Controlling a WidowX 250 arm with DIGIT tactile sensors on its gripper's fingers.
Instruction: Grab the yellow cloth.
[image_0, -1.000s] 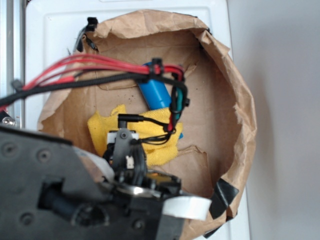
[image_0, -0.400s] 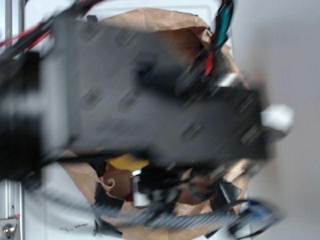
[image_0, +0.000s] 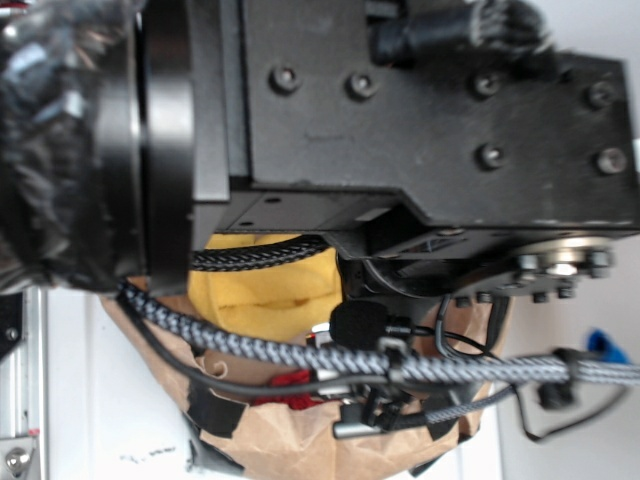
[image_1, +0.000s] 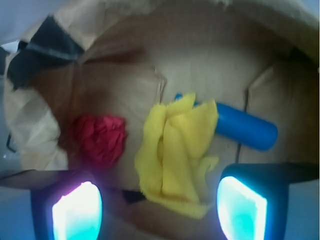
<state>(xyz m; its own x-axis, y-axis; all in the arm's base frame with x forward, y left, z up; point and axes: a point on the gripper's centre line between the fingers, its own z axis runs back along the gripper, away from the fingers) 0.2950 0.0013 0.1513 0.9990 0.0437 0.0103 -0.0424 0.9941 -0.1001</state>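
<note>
Gripper (image_1: 160, 212) fingers (image_1: 77, 212) are being seen in the wrist view as two lit pads at the bottom corners, spread wide apart with nothing between them, so the jaws are being held open. Between and just above the pads, the yellow cloth (image_1: 175, 152) is being shown lying crumpled in many folds on the floor of a brown paper bag (image_1: 210, 55); its lower edge is reaching down into the gap between the pads, but contact is not being made as far as can be told. A blue cylinder (image_1: 245, 127) is lying tilted at the cloth's upper right, with the cloth overlapping its near end. A small red cloth bundle (image_1: 100, 137) is sitting just left of the yellow cloth, apart from it. Dark tape (image_1: 47, 45) is being seen on the bag rim at upper left. In the exterior view, most of the frame is being blocked by the black arm housing (image_0: 400, 110), close to the camera. Below it, a patch of the yellow cloth (image_0: 265, 290) is being seen inside the bag (image_0: 300, 440), partly crossed by a braided cable (image_0: 300, 350). A sliver of red (image_0: 290, 380) is showing under the cable. The gripper itself is being hidden in this view, so its state cannot be told from here.
</note>
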